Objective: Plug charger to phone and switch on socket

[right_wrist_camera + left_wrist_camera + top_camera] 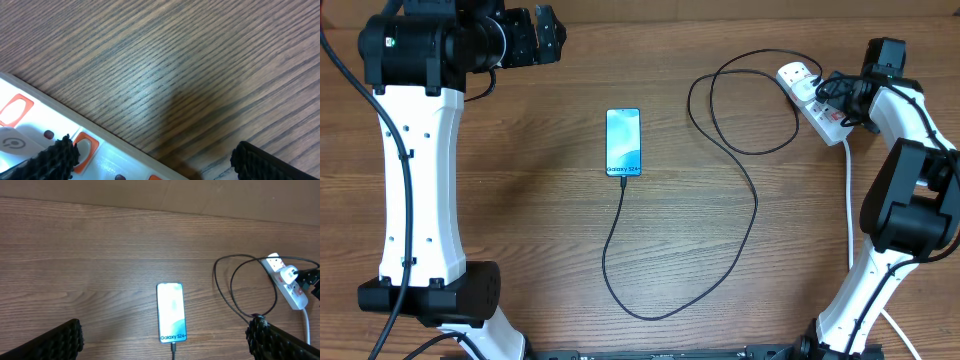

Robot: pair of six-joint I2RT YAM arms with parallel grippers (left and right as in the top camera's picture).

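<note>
The phone [623, 142] lies face up mid-table with its screen lit; it also shows in the left wrist view [171, 311]. The black charger cable [752, 205] is plugged into the phone's lower edge, loops across the table and ends in a white plug [798, 73] seated in the socket strip [817, 108]. My right gripper [835, 95] is open over the strip. In the right wrist view [155, 160] one finger rests at an orange-red switch [86, 148] of the strip [30, 137]. My left gripper [545, 35] is open and empty at the far left, high above the phone [165, 345].
The strip's thick white cord [849, 210] runs down the right side past the right arm's base. The strip [289, 284] and cable loops [245, 287] show at the right of the left wrist view. A second switch [15, 110] shows in the right wrist view.
</note>
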